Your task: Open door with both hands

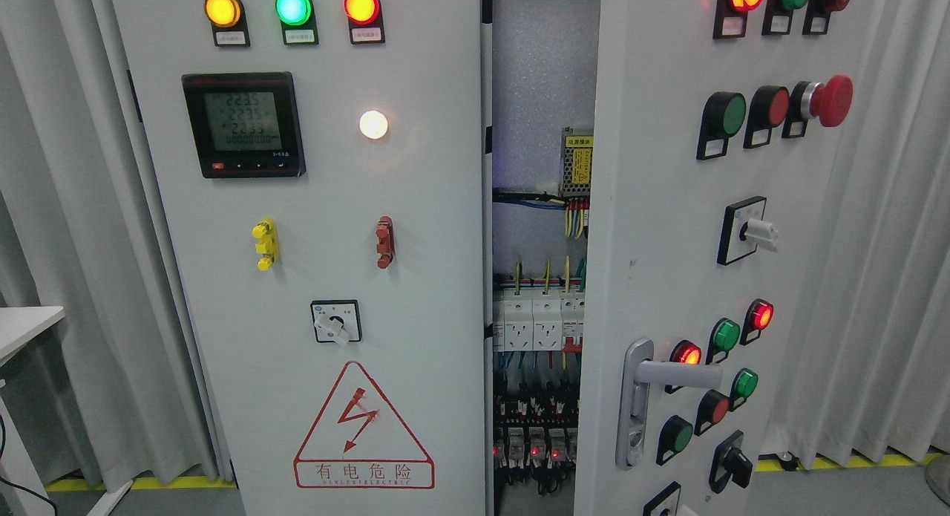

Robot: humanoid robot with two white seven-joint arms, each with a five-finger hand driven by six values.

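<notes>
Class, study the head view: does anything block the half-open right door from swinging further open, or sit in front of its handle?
Nothing visible blocks it. The right door stands ajar, with only the curtain hanging beyond it on the right. Its handle is bare, with nothing in front. Neither robot hand is in view.

Behind the cabinet you have pale grey curtains [67, 204] hanging on the left edge of the frame and again on the right edge. At the far left, about mid-height, the corner of a white table [22, 327] juts in, and you can see a dark cable [22, 490] curving below it in the lower left corner. Along the bottom a yellow floor stripe [156, 482] runs left, showing again at lower right.
</notes>
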